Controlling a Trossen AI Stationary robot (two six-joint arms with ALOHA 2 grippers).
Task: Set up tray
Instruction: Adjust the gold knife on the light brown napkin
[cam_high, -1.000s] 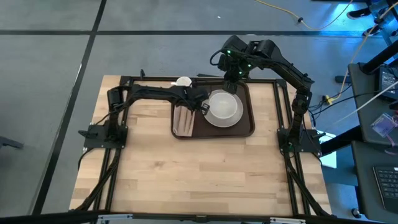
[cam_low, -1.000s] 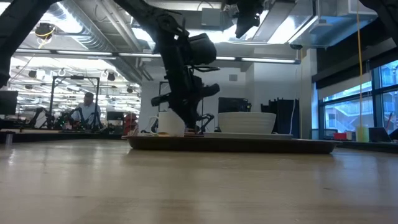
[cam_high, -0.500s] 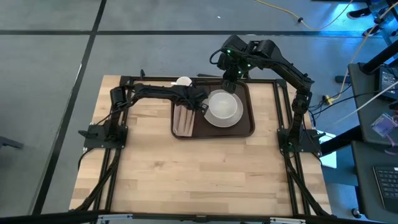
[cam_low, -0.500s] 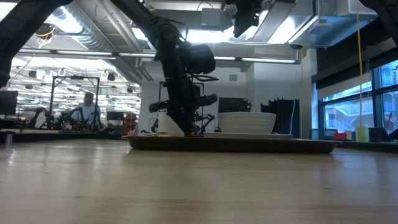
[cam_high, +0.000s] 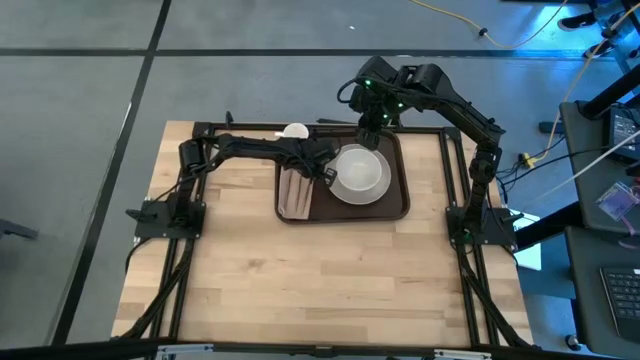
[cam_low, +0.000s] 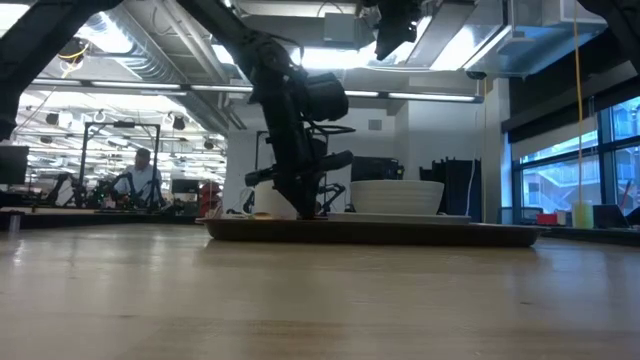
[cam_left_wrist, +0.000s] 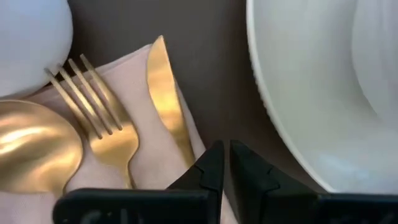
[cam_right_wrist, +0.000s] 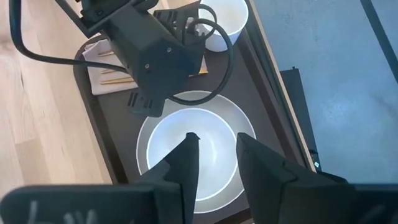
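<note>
Tray (cam_high: 400, 205) sits at the far middle of the table (cam_high: 300, 290), carrying a napkin (cam_left_wrist: 149, 174) with cutlery and a white bowl (cam_high: 360, 172). Left gripper (cam_left_wrist: 225, 163) is low over the tray between napkin and bowl, fingers pressed together, holding nothing; arm stretched across from the left. Right gripper (cam_right_wrist: 214, 152) hovers high above the bowl, fingers apart, empty.

Dark brown tray (cam_high: 398, 205), white bowl (cam_high: 361, 172), pale pink napkin (cam_left_wrist: 149, 168), gold fork (cam_left_wrist: 102, 127), knife (cam_left_wrist: 166, 106) and spoon (cam_left_wrist: 34, 149), light wood table (cam_high: 300, 280)
</note>
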